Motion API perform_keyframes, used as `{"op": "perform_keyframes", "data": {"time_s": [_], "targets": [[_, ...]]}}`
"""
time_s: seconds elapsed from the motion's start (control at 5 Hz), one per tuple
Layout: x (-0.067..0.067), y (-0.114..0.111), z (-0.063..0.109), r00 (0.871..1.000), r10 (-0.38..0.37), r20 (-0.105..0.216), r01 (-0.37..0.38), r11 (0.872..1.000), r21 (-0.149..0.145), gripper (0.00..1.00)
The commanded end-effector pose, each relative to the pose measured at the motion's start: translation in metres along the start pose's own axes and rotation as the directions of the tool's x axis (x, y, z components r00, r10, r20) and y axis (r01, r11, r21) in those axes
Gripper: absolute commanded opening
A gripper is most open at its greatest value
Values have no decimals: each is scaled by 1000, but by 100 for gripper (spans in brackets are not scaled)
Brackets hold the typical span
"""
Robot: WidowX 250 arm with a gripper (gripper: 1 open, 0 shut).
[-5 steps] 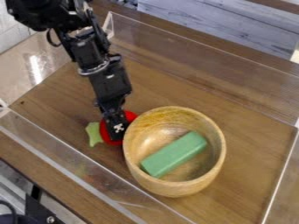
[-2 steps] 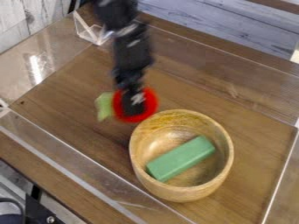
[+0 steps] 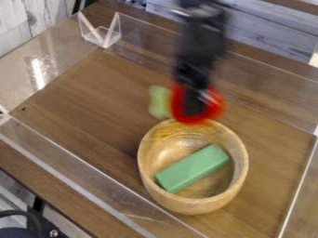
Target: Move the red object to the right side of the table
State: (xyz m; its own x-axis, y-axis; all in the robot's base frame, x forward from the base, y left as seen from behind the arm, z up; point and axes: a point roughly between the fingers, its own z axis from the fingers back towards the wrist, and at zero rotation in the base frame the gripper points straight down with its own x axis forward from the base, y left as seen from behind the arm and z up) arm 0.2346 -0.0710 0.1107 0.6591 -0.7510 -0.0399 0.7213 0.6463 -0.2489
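Note:
The red object (image 3: pixel 195 104), a small round red toy fruit with a green leafy part (image 3: pixel 161 100) on its left, hangs blurred in the air just above the far rim of the wooden bowl. My gripper (image 3: pixel 195 93) points down and is shut on the red object from above. The dark arm (image 3: pixel 199 42) reaches down from the top of the view. The brown wood-grain table (image 3: pixel 87 102) lies below, with low clear walls around it.
A round light wooden bowl (image 3: pixel 231 191) stands at the front centre with a green rectangular block (image 3: pixel 191 168) lying in it. A clear acrylic piece (image 3: pixel 99 30) stands at the back left corner. Bare tabletop (image 3: pixel 273 102) stretches right of the gripper.
The gripper has lifted the red object off the table beside the bowl's left rim and carried it up and to the right, over the bowl's far rim.

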Motion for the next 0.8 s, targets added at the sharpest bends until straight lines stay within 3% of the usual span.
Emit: {"op": "perform_keyframes", "data": {"time_s": [0.0, 0.2, 0.4, 0.6], "targets": [[34, -29, 3, 998, -52, 35, 50, 997, 58, 0], [52, -42, -10, 998, -53, 29, 51, 996, 75, 0], [55, -33, -19, 996, -79, 32, 76, 994, 76, 0], [60, -30, -14, 997, -68, 20, 67, 995, 73, 0]]}}
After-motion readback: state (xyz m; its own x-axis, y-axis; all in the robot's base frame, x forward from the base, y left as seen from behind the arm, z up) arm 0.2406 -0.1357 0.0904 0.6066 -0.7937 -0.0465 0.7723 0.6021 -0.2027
